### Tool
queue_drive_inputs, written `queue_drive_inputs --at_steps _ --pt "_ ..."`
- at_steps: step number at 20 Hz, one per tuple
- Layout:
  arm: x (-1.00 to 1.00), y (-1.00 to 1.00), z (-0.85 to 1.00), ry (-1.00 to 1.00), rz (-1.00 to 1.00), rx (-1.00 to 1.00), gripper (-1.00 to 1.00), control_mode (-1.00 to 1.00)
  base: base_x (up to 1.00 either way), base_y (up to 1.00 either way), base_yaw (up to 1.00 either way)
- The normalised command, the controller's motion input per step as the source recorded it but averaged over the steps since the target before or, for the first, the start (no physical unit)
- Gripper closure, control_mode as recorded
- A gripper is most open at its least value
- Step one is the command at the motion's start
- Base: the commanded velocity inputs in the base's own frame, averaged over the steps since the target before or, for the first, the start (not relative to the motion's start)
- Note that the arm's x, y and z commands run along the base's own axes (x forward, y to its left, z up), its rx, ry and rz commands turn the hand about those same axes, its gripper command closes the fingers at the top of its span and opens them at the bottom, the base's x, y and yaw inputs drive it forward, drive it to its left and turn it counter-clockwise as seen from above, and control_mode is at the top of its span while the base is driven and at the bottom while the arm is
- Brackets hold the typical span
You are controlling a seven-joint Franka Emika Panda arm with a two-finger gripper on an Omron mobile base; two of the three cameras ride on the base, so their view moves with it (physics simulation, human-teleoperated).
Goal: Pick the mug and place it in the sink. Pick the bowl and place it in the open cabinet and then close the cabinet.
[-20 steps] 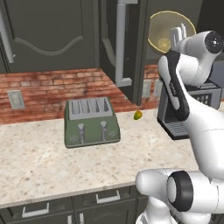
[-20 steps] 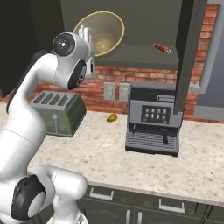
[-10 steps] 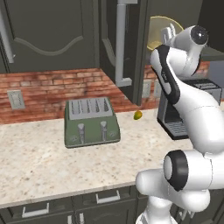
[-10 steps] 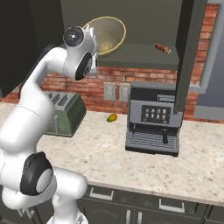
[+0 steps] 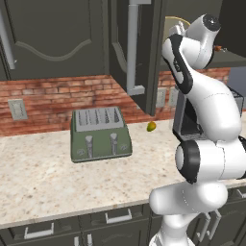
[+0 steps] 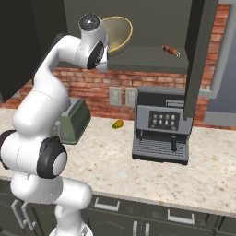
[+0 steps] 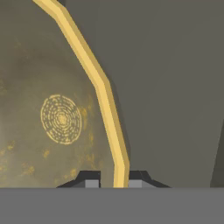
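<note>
the step in hand is the second one: placing the wide shallow cream to pale yellow-beige bowl point(image 6: 115, 33) in the open tall dark charcoal wall cabinet point(image 6: 152, 18). the tool point(image 7: 114, 180) is closed on the bowl's rim, one dark fingertip point(image 7: 89, 179) inside the bowl and the other outside, with the yellow rim edge running up between them in the hand view. the bowl is held tilted, its hollow facing sideways rather than up, just in front of the tool and raised to the level of the cabinet opening. in the right base view it appears at the near left part of the cabinet interior, above the shelf; whether it touches the shelf cannot be told.

judged from this, the next move calls for levelling the bowl, lowering it until its base rests on the shelf, then releasing the rim and backing the tool out. after that the arched panel door point(image 5: 132, 45) with its long vertical silver bar handle point(image 5: 133, 43), standing open to the left of the tool, must be swung closed.

containers: the cabinet shelf carries a small reddish-brown item point(image 6: 170, 50), well to the right of the bowl; its nature is too small to tell. the bowl is empty, showing a ring pattern at its centre.
</note>
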Motion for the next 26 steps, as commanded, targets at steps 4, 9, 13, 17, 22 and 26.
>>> queue_drive_inputs --at_steps 4,9,13,17,22,26 --pt "0.41 0.00 -0.13 0.00 0.09 0.00 1.00 -1.00 0.00 0.00 0.00" --pt "0.39 0.02 -0.25 0.00 0.09 -0.02 1.00 -1.00 0.00 0.00 0.00" --pt "0.31 0.09 -0.31 0.00 0.08 -0.04 1.00 -1.00 0.00 0.00 0.00" --pt "0.18 0.16 -0.27 0.00 0.03 -0.03 -1.00 -1.00 0.00 0.00 0.00" --pt "0.19 0.00 -0.01 0.00 0.01 0.00 -1.00 -1.00 0.00 0.00 0.00" --pt "0.07 0.00 0.00 0.00 0.02 0.00 -1.00 -1.00 0.00 0.00 0.00"
